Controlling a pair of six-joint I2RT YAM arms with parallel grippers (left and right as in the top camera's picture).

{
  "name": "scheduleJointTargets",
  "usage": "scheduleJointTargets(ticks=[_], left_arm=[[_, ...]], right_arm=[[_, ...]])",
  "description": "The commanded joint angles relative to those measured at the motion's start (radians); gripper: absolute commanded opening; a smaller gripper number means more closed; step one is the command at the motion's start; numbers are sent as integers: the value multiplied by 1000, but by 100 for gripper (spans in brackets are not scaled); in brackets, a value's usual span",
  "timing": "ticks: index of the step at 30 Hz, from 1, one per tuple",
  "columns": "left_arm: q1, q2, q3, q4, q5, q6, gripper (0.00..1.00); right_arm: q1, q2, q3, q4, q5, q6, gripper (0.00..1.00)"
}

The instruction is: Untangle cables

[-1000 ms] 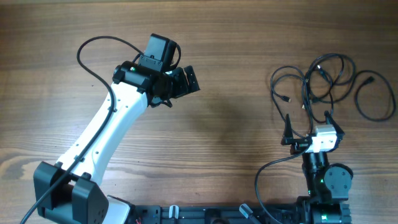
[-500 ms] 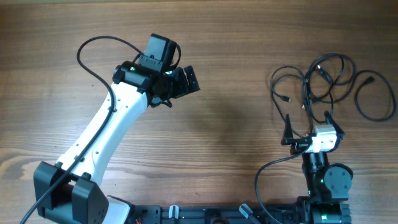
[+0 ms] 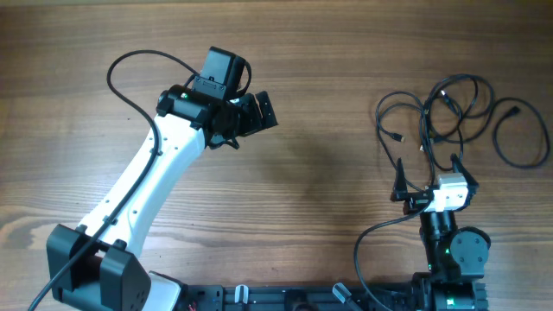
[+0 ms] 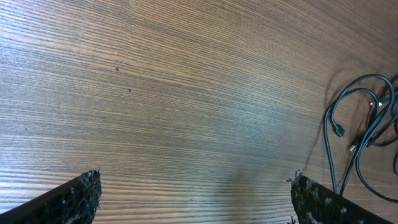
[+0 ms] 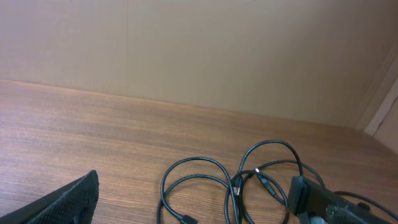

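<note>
Wood-grain table point(image 3: 328, 52) bears tangled cables point(image 3: 449, 112); left end effector point(image 4: 196, 186) and right end effector point(image 3: 428, 168) released.

Brown wood-grain counter point(image 3: 328, 181), its grain running left to right. Thin black cables point(image 3: 445, 108) lie directly on it toward the right edge, in loose overlapping loops with small plug ends showing. One loop reaches farthest right.

1. We see no change: the cables point(image 3: 425, 121) lie in the same loops as in the earlier overhead pictures.
2. We find the left gripper point(image 3: 264, 112) and right gripper point(image 3: 428, 166) in unchanged poses.
</note>
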Motion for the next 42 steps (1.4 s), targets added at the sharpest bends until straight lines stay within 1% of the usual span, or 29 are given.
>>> scheduleJointTargets(ticks=[1,13,19,23,26,28,30,32,36,39,42], left_arm=[[-3,6,-6,-1,-10,8,100],[-1,-3,-6,4,-10,8,100],[-1,-89,-6,3,-14,8,100],[-1,-178,-7,-2,-117,8,100],[-1,-232,-17,-1,-157,8,100],[-1,-265,-54,0,-185,8,100],[-1,-294,-140,10,-209,8,100],[-1,-317,-254,87,-239,8,100],[16,-354,-489,367,-263,8,100],[52,-377,-634,585,-228,8,100],[91,-393,-745,763,-183,8,100]], right_arm=[[-3,-12,-1,2,-16,-14,100],[-3,-12,-1,2,-16,-14,100],[-3,-12,-1,2,-16,-14,100],[-3,-12,-1,2,-16,-14,100],[-3,-12,-1,2,-16,-14,100],[-3,-12,-1,2,-16,-14,100],[-3,-12,-1,2,-16,-14,100],[-3,-12,-1,2,-16,-14,100],[-3,-12,-1,2,-16,-14,100],[-3,-12,-1,2,-16,-14,100],[-3,-12,-1,2,-16,-14,100]])
